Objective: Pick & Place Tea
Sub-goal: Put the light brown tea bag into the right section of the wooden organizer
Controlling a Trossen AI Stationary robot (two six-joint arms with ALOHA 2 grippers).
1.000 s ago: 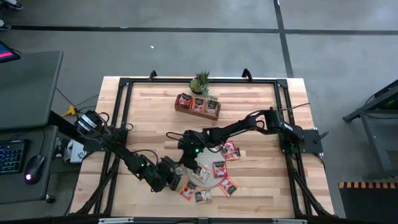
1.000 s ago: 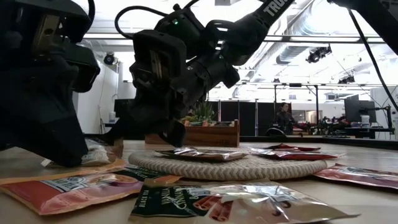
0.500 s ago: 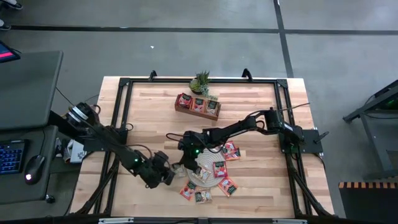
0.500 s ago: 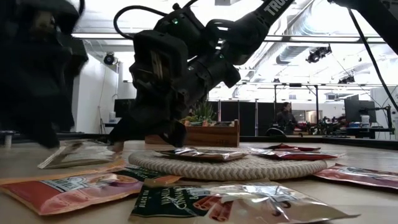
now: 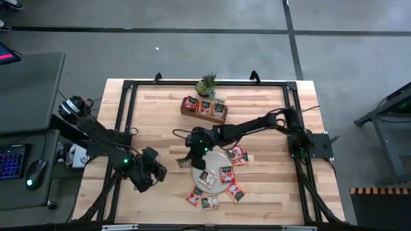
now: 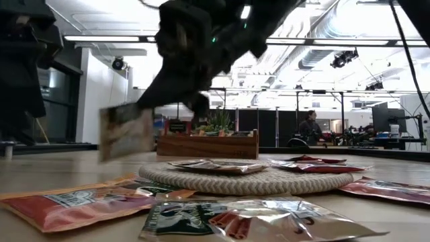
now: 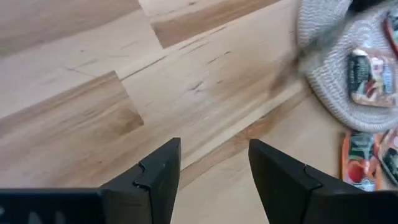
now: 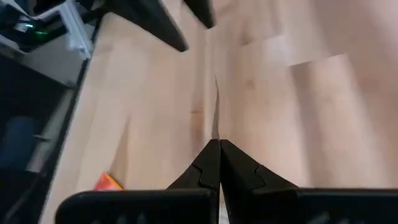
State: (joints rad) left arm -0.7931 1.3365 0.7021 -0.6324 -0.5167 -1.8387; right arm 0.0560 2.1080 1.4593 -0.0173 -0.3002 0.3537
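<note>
Pale wooden counter [image 5: 257, 186] seen from above: a round whitish woven mat [image 5: 215, 174] carries flat square orange-red tea sachets [image 5: 226, 173], with more scattered around it. Right gripper [image 5: 186, 160], just beside the mat, is clamped on one pale sachet [image 5: 182, 161]. Left gripper [image 5: 156, 168] sits apart, fingers spread and empty. A brown wooden tray [image 5: 204, 108] stands farther back.

Low view: the held sachet [image 6: 125, 133] hangs upright above the counter, blurred.

Left wrist view: dark fingers [image 7: 155, 177] apart over bare wood.

Right wrist view: fingertips [image 8: 208, 163] pinched together on the sachet's thin edge.
</note>
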